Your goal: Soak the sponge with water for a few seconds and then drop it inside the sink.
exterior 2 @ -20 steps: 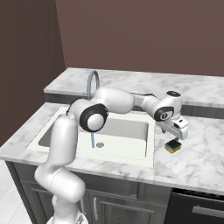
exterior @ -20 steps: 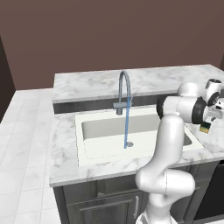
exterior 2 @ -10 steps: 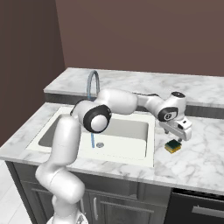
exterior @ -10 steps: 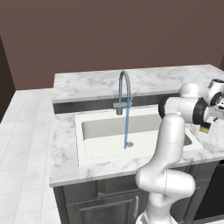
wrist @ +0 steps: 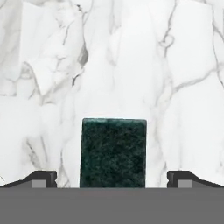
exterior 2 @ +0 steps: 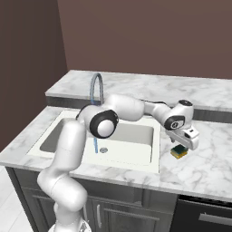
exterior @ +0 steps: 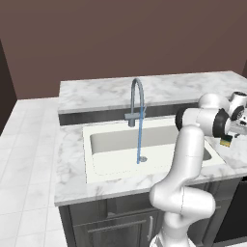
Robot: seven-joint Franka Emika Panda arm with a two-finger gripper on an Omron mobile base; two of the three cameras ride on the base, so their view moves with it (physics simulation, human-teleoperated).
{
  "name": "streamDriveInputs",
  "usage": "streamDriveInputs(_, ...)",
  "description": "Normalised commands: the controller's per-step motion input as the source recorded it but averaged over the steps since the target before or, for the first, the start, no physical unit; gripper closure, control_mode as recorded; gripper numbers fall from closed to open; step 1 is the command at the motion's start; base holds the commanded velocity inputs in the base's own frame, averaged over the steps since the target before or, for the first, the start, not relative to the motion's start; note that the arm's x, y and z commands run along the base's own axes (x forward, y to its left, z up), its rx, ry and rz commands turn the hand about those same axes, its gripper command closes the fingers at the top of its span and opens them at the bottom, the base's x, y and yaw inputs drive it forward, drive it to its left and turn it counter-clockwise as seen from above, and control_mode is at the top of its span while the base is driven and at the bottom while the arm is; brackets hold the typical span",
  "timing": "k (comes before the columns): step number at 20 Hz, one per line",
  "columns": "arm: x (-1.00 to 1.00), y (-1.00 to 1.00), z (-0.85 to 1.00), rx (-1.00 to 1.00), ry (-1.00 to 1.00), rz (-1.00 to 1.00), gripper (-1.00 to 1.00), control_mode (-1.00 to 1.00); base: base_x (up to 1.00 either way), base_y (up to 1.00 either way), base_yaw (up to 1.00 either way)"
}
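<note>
The sponge, yellow with a dark green top, lies flat on the marble counter right of the sink. My gripper hangs just above it, open, with the sponge between and below its two fingertips, clear of both. In the left base view the sponge peeks out under the hand at the far right. Water runs in a thin blue stream from the curved faucet into the white basin.
A raised marble ledge runs behind the sink against the brown wall. Marble counter spreads right of the sponge. The arm's elbow reaches across the basin. Dark cabinets sit below the counter edge.
The hand has sunk a little closer to the sponge and turned slightly; its jaws have stayed wide. The sponge and the water stream are unchanged.
</note>
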Motion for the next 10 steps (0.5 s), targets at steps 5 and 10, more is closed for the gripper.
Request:
streamDriveInputs(5, 0.0, -0.07, -0.28, 0.0, 0.01, -0.01, -1.0, -1.0, 0.0, 0.0, 0.0)
streamDriveInputs(10, 0.0, -0.08, -0.24, 0.0, 0.0, -0.02, -1.0, -1.0, 0.0, 0.0, 0.0)
